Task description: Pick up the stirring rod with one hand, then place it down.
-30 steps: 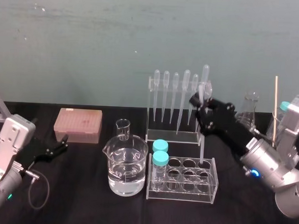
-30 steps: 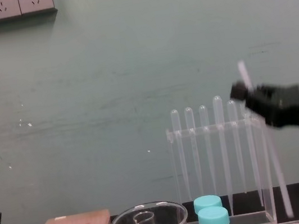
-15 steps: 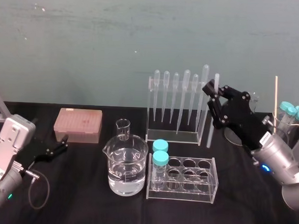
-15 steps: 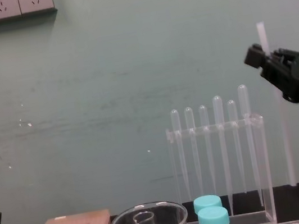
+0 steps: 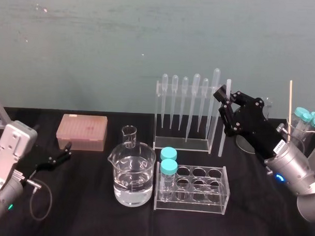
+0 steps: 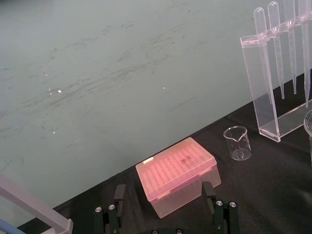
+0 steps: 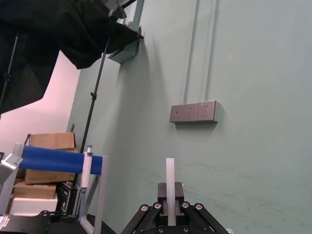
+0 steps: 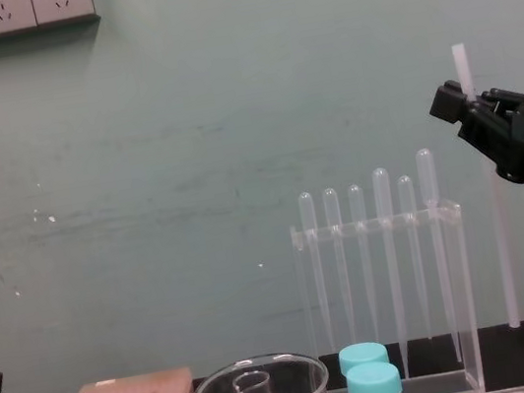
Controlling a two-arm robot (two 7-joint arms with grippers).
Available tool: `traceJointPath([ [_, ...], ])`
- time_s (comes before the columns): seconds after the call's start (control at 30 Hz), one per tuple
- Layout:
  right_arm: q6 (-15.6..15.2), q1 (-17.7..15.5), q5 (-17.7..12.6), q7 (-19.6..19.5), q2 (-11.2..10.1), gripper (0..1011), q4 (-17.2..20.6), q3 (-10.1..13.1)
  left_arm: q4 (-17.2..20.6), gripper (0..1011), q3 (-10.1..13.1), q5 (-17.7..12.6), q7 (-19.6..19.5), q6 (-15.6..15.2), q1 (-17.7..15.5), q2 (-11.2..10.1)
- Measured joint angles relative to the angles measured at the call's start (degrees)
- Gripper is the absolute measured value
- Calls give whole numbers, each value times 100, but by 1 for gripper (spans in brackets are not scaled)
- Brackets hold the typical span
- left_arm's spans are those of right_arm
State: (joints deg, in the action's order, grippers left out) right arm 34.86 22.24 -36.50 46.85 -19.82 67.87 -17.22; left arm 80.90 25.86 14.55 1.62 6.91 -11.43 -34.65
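Stirring rod [image 5: 221, 142] upright, clamped in right hand [image 5: 225, 102]

pink tip box [image 5: 82, 131] far left; water beaker [image 5: 132, 175] beside tube rack [image 5: 191, 202]; pipette rack [image 5: 180, 144] behind.

Teal wall [image 8: 188, 168] with sockets [image 8: 7, 14], seemingly scuffed.
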Motion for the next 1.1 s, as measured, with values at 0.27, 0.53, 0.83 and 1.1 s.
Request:
traceJointPath([
  [0.27, 1, 7, -14, 8, 5, 69, 5, -6, 0, 1000, 0, 0, 0, 0, 0, 0],
  [0.53, 4, 12, -19, 13, 9, 69, 9, -11, 0, 1000, 0, 0, 0, 0, 0, 0],
  [0.83, 7, 15, -23, 18, 9, 69, 8, -12, 0, 1000, 0, 0, 0, 0, 0, 0],
  [1.1, 10, 15, -23, 21, 9, 69, 8, -12, 0, 1000, 0, 0, 0, 0, 0, 0],
])
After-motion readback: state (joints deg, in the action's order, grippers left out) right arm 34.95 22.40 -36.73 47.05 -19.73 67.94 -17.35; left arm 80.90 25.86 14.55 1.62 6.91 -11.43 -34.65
